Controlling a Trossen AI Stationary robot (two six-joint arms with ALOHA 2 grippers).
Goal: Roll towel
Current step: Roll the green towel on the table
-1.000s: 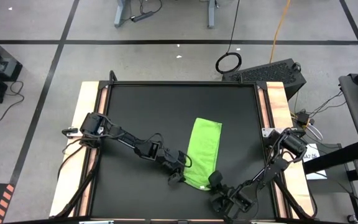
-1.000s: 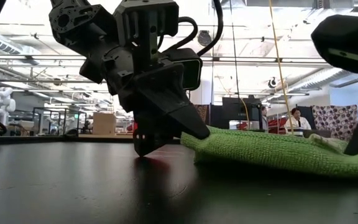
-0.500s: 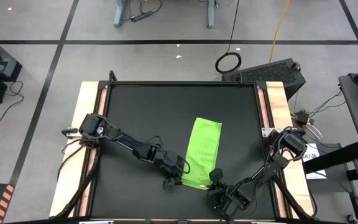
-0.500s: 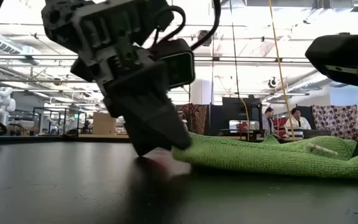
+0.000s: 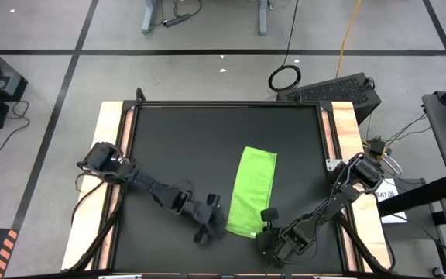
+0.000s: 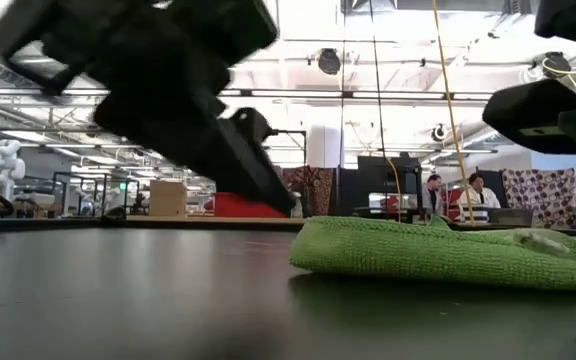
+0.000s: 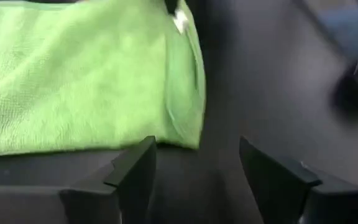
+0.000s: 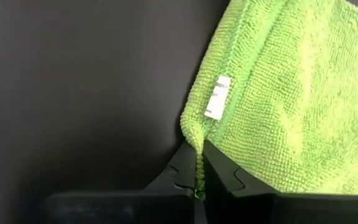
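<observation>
A corner of the lime-green towel (image 8: pixel 278 93) is pinched between the closed fingers of the right gripper (image 8: pixel 199 177). The left gripper (image 7: pixel 194 165) is held spread and empty just beside the towel's near edge. The towel is laid as a folded strip on the black surface (image 5: pixel 184 147). No rolled turn is seen; rolling is judged barely begun.

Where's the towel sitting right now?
In the high view the towel lies folded flat on the black table, right of centre, toward the near edge. The left hand is open beside its near left corner; the right hand pinches its near right corner.
</observation>
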